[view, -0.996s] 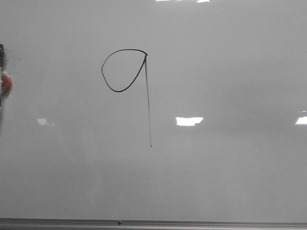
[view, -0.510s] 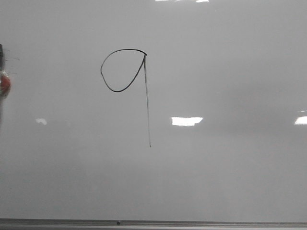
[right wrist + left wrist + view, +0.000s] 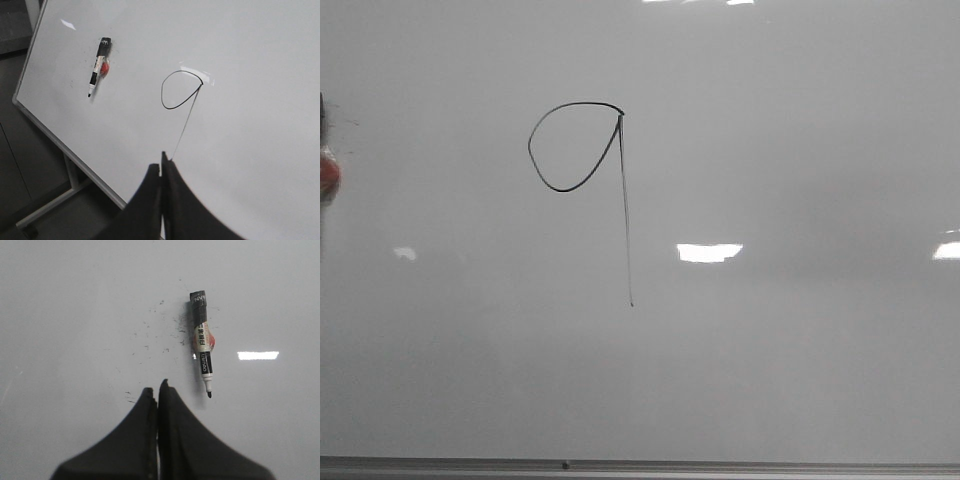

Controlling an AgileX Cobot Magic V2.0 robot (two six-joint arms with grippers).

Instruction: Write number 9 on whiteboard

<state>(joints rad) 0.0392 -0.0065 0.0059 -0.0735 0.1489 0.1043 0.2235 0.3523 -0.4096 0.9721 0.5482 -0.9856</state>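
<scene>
The number 9 (image 3: 626,210) is drawn in thin black line on the whiteboard (image 3: 800,350): a teardrop loop with a long straight stem. It also shows in the right wrist view (image 3: 188,120). A black marker (image 3: 202,352) lies flat on the board (image 3: 75,315), uncapped, its tip pointing toward my left gripper (image 3: 156,390). The left gripper is shut and empty, a short way from the marker tip. My right gripper (image 3: 161,167) is shut and empty, held back off the board. The marker shows far off in the right wrist view (image 3: 97,65).
The board's grey frame strip (image 3: 640,466) runs along the near edge. In the right wrist view the frame edge (image 3: 60,145) borders a dark floor and a stand leg (image 3: 50,205). Faint dark smudges (image 3: 160,335) dot the board beside the marker.
In the front view the 9 and the marker sliver at the left edge have drifted a few pixels left. Nothing else differs.
</scene>
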